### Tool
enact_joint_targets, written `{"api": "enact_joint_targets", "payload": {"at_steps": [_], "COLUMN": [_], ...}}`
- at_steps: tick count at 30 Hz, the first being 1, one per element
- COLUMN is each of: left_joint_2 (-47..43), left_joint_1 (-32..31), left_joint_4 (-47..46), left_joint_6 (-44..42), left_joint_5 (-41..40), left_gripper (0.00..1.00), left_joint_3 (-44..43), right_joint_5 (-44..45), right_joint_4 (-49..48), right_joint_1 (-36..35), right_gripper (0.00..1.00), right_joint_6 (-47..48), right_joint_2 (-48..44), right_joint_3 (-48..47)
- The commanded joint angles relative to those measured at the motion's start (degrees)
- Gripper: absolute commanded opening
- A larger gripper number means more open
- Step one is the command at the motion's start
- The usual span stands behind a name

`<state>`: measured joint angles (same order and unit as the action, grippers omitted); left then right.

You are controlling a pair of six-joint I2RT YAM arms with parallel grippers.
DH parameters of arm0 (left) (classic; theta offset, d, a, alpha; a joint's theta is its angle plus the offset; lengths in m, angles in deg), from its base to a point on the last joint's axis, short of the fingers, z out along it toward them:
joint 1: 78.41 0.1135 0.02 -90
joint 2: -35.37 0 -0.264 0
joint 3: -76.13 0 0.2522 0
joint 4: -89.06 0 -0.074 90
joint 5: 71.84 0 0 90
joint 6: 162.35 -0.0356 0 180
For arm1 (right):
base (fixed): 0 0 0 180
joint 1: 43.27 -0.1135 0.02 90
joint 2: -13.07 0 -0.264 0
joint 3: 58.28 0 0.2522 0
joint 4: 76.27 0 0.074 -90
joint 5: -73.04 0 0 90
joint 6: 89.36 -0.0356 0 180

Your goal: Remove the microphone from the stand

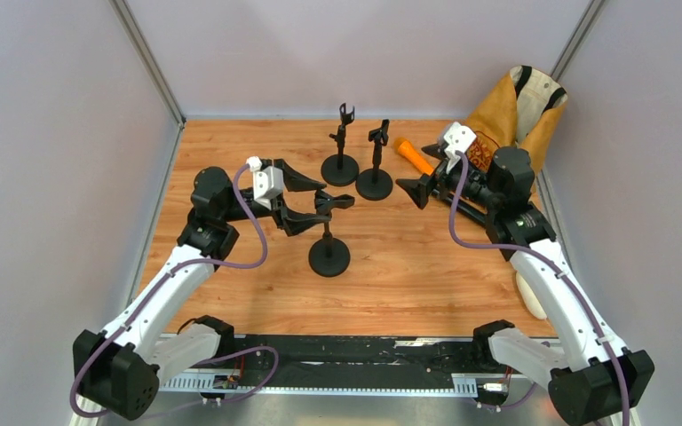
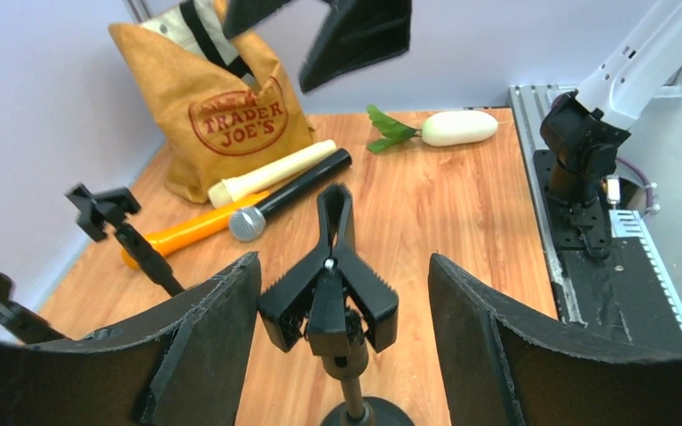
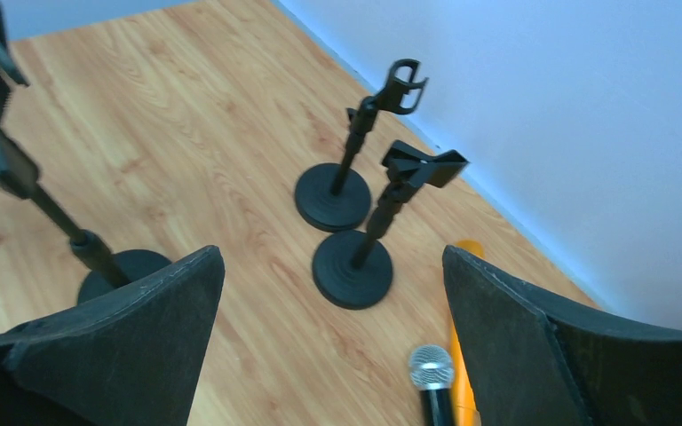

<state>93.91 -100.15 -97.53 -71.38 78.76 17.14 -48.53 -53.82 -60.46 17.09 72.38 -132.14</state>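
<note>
Mic (image 2: 295, 189) lies flat on the table (image 2: 462, 204) just beside the bag (image 2: 231, 106), off the stand (image 2: 329, 297), whose clip is empty. It looks rigid and smooth and likely to roll, so pinch it mid-barrel, across its length. Its long axis is level, grille toward the stands, tail toward the right edge. Left gripper (image 1: 320, 204) gapes around the bare clip; right gripper (image 1: 424, 173) hangs wide above the mic, holding nothing.

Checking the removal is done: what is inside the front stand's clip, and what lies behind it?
The clip is empty. Behind it a black microphone lies on the table by a brown bag. The patch of table right behind the clip is covered by it.
</note>
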Motion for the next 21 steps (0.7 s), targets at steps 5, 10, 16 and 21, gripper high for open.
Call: {"api": "enact_joint_targets", "payload": {"at_steps": [5,10,16,21], "left_joint_2": [-5.56,-6.57,-6.03,-5.66], "left_joint_1": [1.94,3.15,8.15,14.68], "left_joint_4": [14.40,20.88,26.99,26.48], "left_joint_6": [-10.69,-17.05,-22.09,-21.89], "left_joint_5": [-1.14,-2.52,-2.01,3.04], "left_gripper": [0.76,0.77,0.77,0.78], "left_joint_3": [-7.92,-9.92,-11.26,-9.21], "right_joint_5": [-20.35,-25.53,-26.57,-22.93], "right_joint_4": [-11.26,-19.71,-31.42,-33.15], "right_joint_1": [0.15,-0.78,-1.61,-6.78], "right_gripper": [0.98,0.95,1.00,1.00], "right_joint_6": [-3.98,-0.33,-2.34,-0.84], "right_joint_2": [0.20,0.00,3.80,8.71], "right_joint_3": [7.59,13.90,19.69,19.46]}}
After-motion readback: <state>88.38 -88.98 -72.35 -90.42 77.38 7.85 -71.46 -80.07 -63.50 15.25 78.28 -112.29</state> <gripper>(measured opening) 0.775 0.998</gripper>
